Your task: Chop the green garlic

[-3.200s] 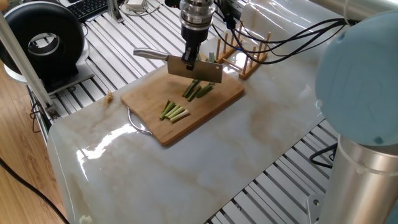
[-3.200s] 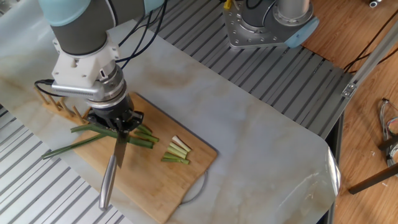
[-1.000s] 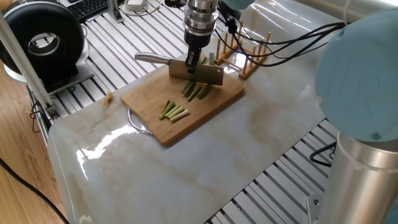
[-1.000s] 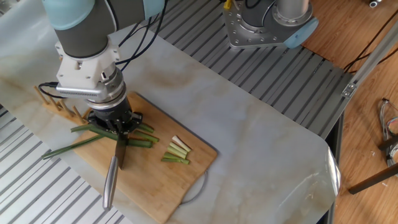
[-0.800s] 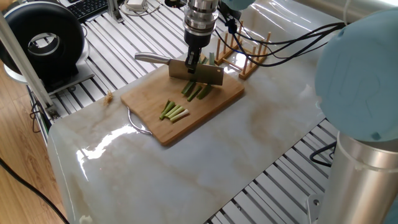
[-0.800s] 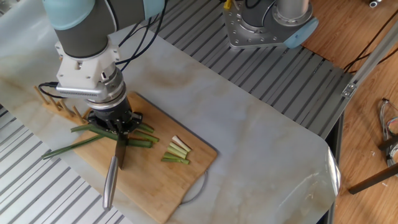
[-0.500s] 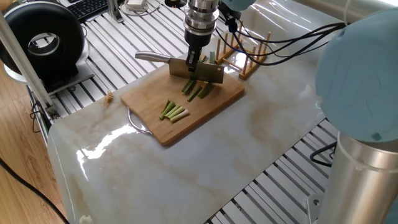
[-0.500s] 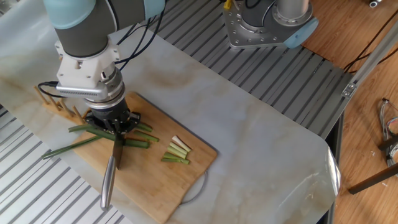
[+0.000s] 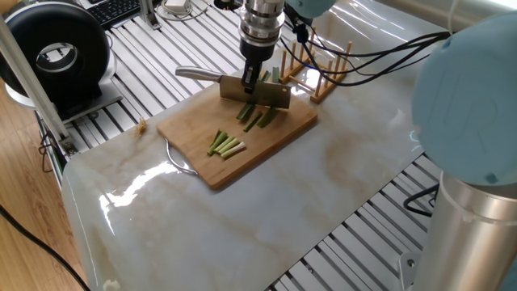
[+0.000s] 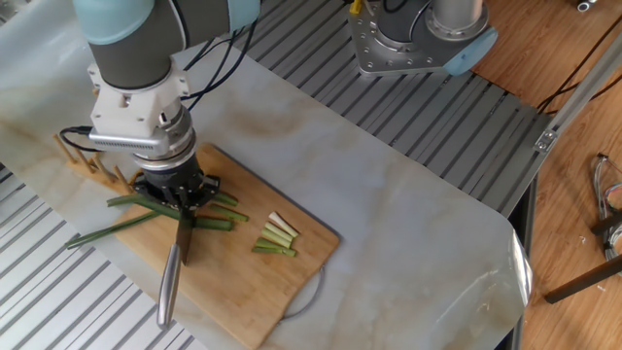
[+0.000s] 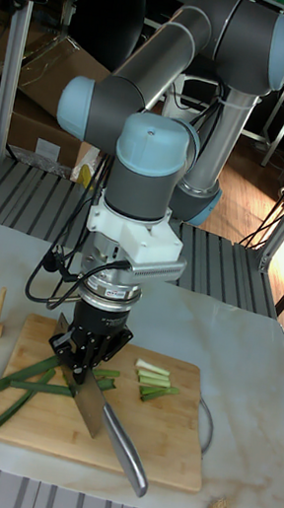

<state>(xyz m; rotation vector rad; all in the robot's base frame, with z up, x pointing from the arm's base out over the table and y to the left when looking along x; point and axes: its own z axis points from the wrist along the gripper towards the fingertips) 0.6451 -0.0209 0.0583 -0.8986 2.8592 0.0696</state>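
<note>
Green garlic (image 10: 136, 218) lying flat across cutting board (image 10: 292, 282), leaves overhanging, claw (image 10: 183, 206) clamping knife (image 10: 175, 267).

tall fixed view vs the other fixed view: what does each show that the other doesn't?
Only the tall fixed view shows the whole arm up to its shoulder and the knife blade's flat face. Only the other fixed view shows the arm's base. Both show the gripper shut on the knife, the green garlic under it, cut pieces and the cutting board.
</note>
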